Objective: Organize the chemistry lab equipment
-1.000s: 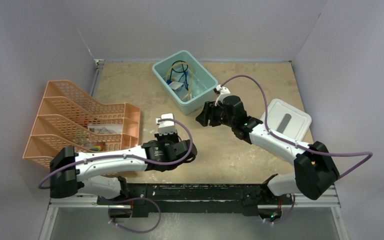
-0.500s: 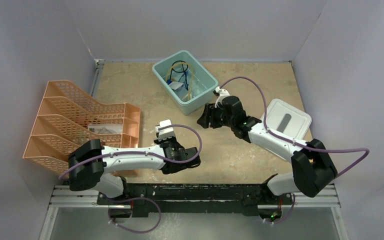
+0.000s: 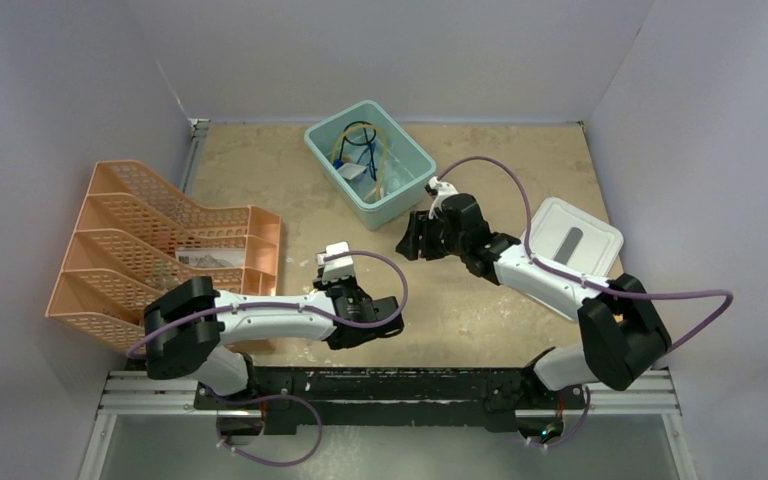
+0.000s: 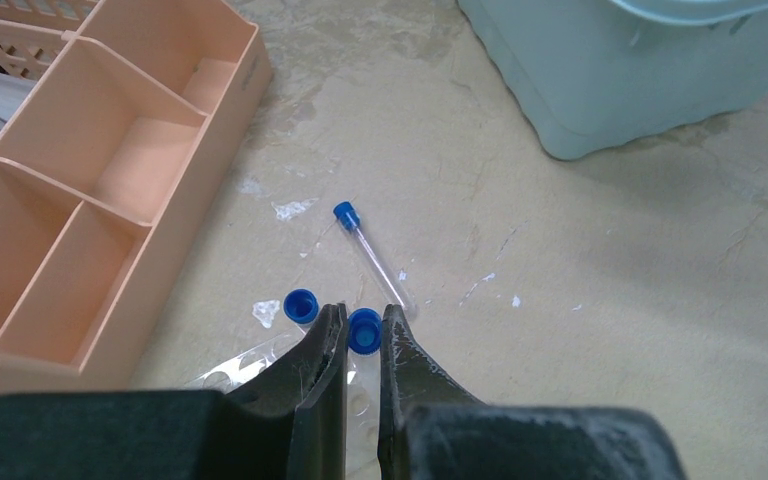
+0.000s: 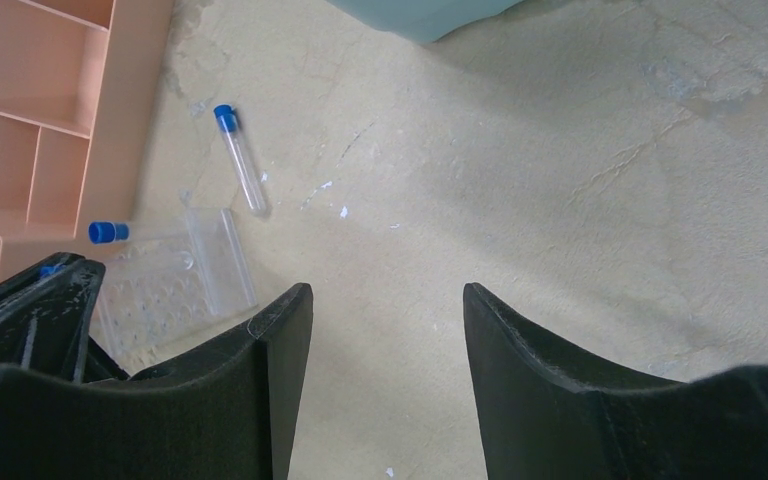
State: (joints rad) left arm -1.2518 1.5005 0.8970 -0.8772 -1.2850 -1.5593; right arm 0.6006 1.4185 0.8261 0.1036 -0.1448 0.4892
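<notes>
In the left wrist view my left gripper is shut on a blue-capped tube that stands in the clear rack. A second blue-capped tube stands in the rack just left of my fingers. A third tube lies loose on the table ahead. In the right wrist view my right gripper is open and empty above bare table, with the loose tube and the rack to its left. In the top view the left gripper is near the front, and the right gripper is just in front of the teal bin.
The orange mesh organizer stands at the left, close to the rack. The teal bin at the back holds amber tubing and blue-framed glasses. Its pale grey lid lies at the right.
My left arm has lowered its gripper over the rack. The right arm has lowered its gripper only slightly.
</notes>
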